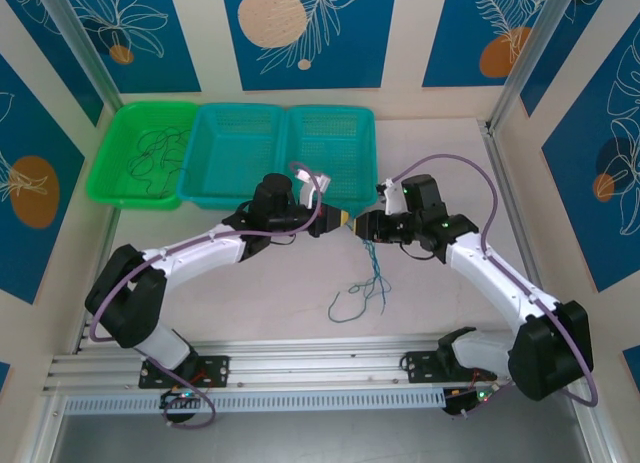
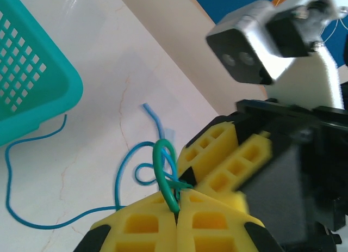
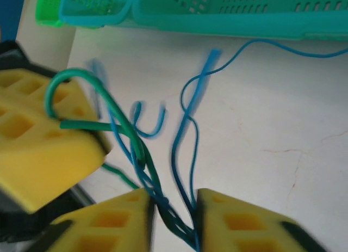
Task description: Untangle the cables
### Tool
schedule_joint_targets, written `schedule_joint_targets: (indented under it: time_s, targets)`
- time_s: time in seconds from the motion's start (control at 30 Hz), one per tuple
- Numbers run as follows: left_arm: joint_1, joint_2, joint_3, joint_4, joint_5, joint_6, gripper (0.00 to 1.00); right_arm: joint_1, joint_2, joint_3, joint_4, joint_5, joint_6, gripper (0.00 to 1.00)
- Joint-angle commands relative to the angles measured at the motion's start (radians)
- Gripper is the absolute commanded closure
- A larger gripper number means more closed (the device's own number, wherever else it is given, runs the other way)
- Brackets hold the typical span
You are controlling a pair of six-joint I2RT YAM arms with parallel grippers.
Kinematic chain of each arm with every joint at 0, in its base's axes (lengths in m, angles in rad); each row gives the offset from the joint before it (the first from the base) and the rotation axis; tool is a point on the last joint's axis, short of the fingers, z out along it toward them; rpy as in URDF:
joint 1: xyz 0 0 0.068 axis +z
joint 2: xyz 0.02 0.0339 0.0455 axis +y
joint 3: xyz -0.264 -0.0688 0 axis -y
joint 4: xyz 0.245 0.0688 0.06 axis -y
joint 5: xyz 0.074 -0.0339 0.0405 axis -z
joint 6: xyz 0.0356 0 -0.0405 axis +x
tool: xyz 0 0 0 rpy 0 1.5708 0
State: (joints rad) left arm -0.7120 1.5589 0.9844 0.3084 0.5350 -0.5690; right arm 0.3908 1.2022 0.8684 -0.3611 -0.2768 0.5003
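The cables (image 1: 372,273), blue and teal-green, hang in a tangle from where both grippers meet at mid-table, their ends trailing on the tabletop. My left gripper (image 1: 340,220) is shut on a green cable loop (image 2: 163,165), pinched at its tips (image 2: 178,200), with blue strands (image 2: 128,165) curling behind it. My right gripper (image 3: 173,208) faces it tip to tip with its jaws apart; a bundle of blue and green strands (image 3: 187,154) runs through the gap and is blurred. Dark thin cables (image 1: 158,148) lie in the green basket.
A green basket (image 1: 110,183) and two teal baskets (image 1: 200,198) (image 1: 372,153) stand in a row at the back. The teal basket's corner (image 2: 38,99) is close to the left gripper. Metal frame posts rise at both back corners.
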Motion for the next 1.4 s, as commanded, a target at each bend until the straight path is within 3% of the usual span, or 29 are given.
schedule_joint_targets:
  time_s: [0.0, 0.03, 0.23, 0.43, 0.63, 0.83, 0.97, 1.1, 1.2, 1.27, 1.37]
  targets:
    - [-0.011, -0.046, 0.004, 0.041, 0.03, 0.01, 1.0, 0.001, 0.022, 0.019, 0.026, 0.04, -0.002, 0.93]
    - [-0.011, -0.052, 0.001, 0.033, 0.027, 0.017, 1.0, -0.001, 0.023, 0.014, 0.026, 0.051, 0.004, 1.0]
    - [0.011, -0.148, -0.029, -0.168, -0.185, 0.089, 1.0, -0.109, -0.072, -0.073, -0.013, 0.162, 0.114, 1.0]
    - [0.059, -0.216, -0.125, -0.162, -0.18, 0.064, 1.0, -0.369, -0.213, -0.19, -0.111, 0.177, 0.196, 1.0]
    - [0.084, -0.25, -0.179, -0.159, -0.215, 0.047, 1.0, -0.594, -0.274, -0.202, -0.225, 0.221, 0.216, 1.0]
    - [0.162, -0.317, -0.244, -0.209, -0.266, 0.009, 1.0, -0.874, -0.293, -0.177, -0.261, 0.148, 0.228, 1.0]
    - [0.192, -0.365, -0.29, -0.187, -0.23, 0.014, 1.0, -0.875, -0.291, -0.175, -0.253, 0.088, 0.191, 1.0]
    - [0.188, -0.345, -0.292, -0.129, -0.122, 0.01, 1.0, -0.726, -0.284, -0.208, -0.205, 0.063, 0.204, 1.0]
    - [0.185, -0.355, -0.29, -0.143, -0.163, 0.013, 1.0, -0.643, -0.267, -0.211, -0.208, 0.133, 0.225, 1.0]
    - [0.191, -0.401, -0.285, -0.227, -0.28, 0.035, 1.0, -0.692, -0.27, -0.21, -0.233, 0.161, 0.254, 1.0]
    - [0.245, -0.499, -0.285, -0.401, -0.48, 0.036, 1.0, -0.91, -0.287, -0.237, -0.226, 0.068, 0.298, 1.0]
